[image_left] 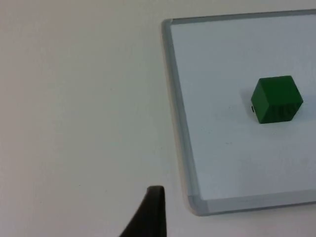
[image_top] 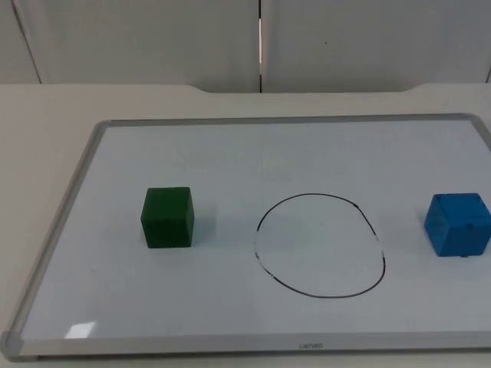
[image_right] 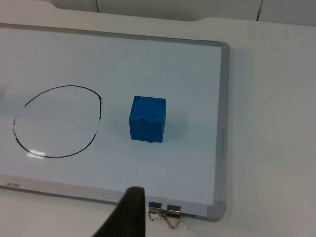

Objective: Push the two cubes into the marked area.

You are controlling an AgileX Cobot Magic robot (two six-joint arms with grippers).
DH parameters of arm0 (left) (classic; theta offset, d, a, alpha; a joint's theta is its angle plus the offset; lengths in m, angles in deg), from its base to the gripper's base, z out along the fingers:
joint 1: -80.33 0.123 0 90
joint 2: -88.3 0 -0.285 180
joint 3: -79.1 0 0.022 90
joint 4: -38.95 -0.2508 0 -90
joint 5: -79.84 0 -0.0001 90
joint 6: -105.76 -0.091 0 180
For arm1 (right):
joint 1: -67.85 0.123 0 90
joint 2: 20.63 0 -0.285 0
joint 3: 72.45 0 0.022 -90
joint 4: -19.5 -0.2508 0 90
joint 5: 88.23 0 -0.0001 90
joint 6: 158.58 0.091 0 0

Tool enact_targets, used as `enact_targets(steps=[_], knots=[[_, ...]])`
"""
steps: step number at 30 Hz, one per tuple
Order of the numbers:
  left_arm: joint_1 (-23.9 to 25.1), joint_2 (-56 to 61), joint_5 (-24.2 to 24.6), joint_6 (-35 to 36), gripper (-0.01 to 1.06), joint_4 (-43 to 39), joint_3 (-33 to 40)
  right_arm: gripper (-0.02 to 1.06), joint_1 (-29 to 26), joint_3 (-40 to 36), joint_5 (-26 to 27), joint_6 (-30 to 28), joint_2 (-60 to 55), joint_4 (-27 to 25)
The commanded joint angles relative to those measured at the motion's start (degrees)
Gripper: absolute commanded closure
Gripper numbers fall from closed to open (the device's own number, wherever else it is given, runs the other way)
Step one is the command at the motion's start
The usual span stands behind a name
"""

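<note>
A green cube [image_top: 167, 218] stands on the left half of a whiteboard [image_top: 65, 207], well left of a hand-drawn black circle [image_top: 319, 245]. A blue cube [image_top: 458, 224] stands right of the circle, near the board's right edge. Both cubes are outside the line. My left gripper [image_left: 150, 217] hangs over bare table beyond the board's left frame [image_left: 177, 98], some way from the green cube [image_left: 276, 98]. My right gripper [image_right: 129, 213] is above the board's near frame, short of the blue cube [image_right: 147, 119], with the circle [image_right: 57, 121] off to one side.
The whiteboard has a raised grey metal frame [image_right: 222, 123] all round. Two binder clips [image_right: 165, 212] grip that frame close to the right gripper. White table top surrounds the board, and a grey partition wall [image_top: 261, 38] closes off the back.
</note>
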Motion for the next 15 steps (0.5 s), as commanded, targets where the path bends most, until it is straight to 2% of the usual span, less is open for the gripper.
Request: enact_targets(steps=[1, 2, 3, 5, 9, 10, 13, 15], knots=[[0.10, -1.00, -1.22, 0.07, 0.20, 1.51, -0.36, -0.01, -0.29, -0.40, 0.19, 0.04, 0.21, 0.00], [0.10, -1.62, -1.46, 0.07, 0.25, 1.51, -0.36, -0.01, -0.29, -0.40, 0.19, 0.04, 0.21, 0.00], [0.10, -1.62, -1.46, 0.07, 0.25, 1.51, -0.36, -0.01, -0.29, -0.40, 0.19, 0.04, 0.21, 0.00], [0.10, -2.43, -1.88, 0.07, 0.39, 1.88, -0.36, -0.01, -0.29, -0.40, 0.19, 0.04, 0.21, 0.00], [0.10, -2.85, -4.57, -0.18, 0.76, 3.72, -0.36, -0.01, -0.29, -0.40, 0.19, 0.03, 0.21, -0.45], [0.10, -2.85, -4.57, -0.18, 0.76, 3.72, -0.36, -0.01, -0.29, -0.40, 0.19, 0.03, 0.21, -0.45], [0.10, -2.85, -6.74, -0.45, 0.97, 5.07, -0.36, -0.01, -0.29, -0.40, 0.19, 0.03, 0.21, -0.45], [0.10, -2.85, -7.42, -0.45, 1.02, 5.32, -0.36, -0.01, -0.29, -0.40, 0.19, 0.03, 0.21, -0.45]])
